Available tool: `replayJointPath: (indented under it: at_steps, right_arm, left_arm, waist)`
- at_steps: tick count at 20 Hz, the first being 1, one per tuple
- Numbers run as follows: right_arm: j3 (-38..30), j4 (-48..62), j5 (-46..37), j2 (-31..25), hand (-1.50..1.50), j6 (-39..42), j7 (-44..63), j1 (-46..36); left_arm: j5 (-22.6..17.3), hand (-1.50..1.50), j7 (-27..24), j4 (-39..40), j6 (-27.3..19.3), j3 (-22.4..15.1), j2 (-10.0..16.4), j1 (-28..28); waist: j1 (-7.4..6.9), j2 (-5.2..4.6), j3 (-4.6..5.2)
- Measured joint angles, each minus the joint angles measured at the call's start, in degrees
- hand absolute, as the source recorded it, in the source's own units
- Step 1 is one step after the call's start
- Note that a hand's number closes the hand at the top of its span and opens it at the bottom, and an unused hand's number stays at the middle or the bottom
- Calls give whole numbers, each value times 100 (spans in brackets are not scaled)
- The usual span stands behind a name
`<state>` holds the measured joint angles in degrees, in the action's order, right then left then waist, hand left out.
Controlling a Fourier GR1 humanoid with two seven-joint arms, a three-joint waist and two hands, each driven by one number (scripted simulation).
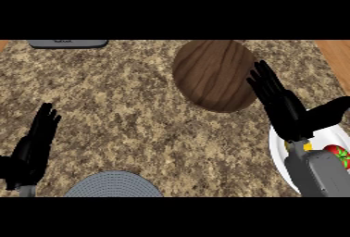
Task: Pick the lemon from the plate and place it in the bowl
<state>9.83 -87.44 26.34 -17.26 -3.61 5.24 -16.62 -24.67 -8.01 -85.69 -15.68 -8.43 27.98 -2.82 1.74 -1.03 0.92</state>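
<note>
Two hands: both show in the head view, coming in from the lower edge, and neither holds anything.
Head view, landmark: a brown wooden bowl (212, 76) stands on the speckled counter (123, 102), towards the far side and right of middle.
Right hand (284, 109): lies just right of the bowl, fingers straight and pointing away from the robot, thumb spread out to the right. Its fingertips reach the bowl's right rim; I cannot tell whether they touch it.
Right forearm (318, 176): grey, below and right of the bowl, running across the plate.
Plate (279, 157): white, below and to the right of the bowl and apart from it, at the right edge and partly covered by the right hand and forearm.
Lemon (308, 146): on the plate, well below the bowl. Only a small yellow patch shows, just beside the right wrist.
Tomato (338, 155): red with a green top, on the plate, just right of the lemon.
Left hand (34, 146): far left of the bowl and lower, near the left edge, resting with fingers straight and up.
Disc (113, 185): round and grey-blue, below and left of the bowl, cut by the lower edge.
Grey object (68, 43): flat, far left of the bowl at the counter's far edge; what it is cannot be told.
</note>
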Motion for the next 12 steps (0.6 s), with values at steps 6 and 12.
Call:
replayJointPath:
  at_steps: [6,12]
  right_arm:
    - [-630,68,-386,-601,150,-193,-381,682]
    - [-580,189,-2043,-1069,-150,-1038,-1700,1431]
  left_arm:
    - [83,0,744,-67,319,-120,358,554]
    - [-8,0,1177,-100,671,-315,443,834]
  waist:
    - [17,86,-77]
    - [85,101,-77]
